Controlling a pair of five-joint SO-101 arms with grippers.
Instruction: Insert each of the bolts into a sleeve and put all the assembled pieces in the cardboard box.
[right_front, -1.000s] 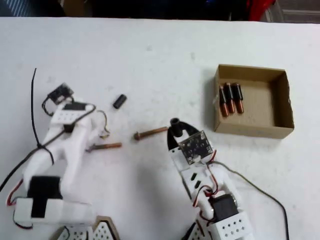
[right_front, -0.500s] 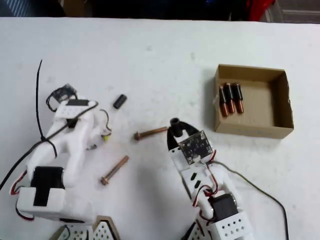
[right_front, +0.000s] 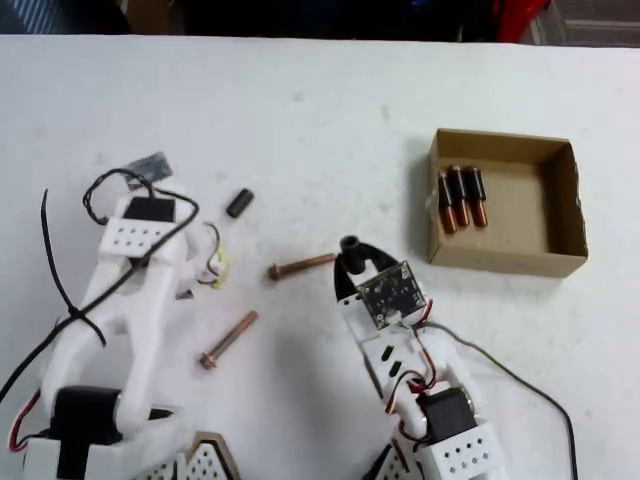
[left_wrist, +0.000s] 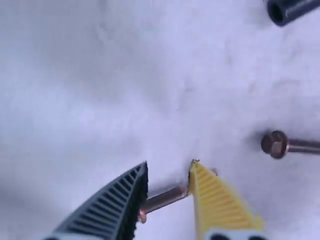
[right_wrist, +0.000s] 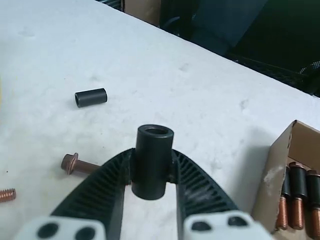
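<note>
Now, across the white table (right_front: 320, 110), the left arm has swung round and its left gripper (left_wrist: 169, 167) hangs spread and empty. The bolt (right_front: 228, 339) it held a second ago lies loose near it, so that pickup likely needs redoing. The cardboard box (right_front: 500, 260) sits well apart to the right, three assembled pieces (right_front: 461, 198) inside against the wall facing the grippers, with open table between. The right gripper (right_wrist: 151, 157) pinches a sleeve (right_wrist: 155, 142) upright, just beside the second bolt (right_front: 300, 266). A spare sleeve (right_front: 238, 203) lies beyond, bare surface all round.
</note>
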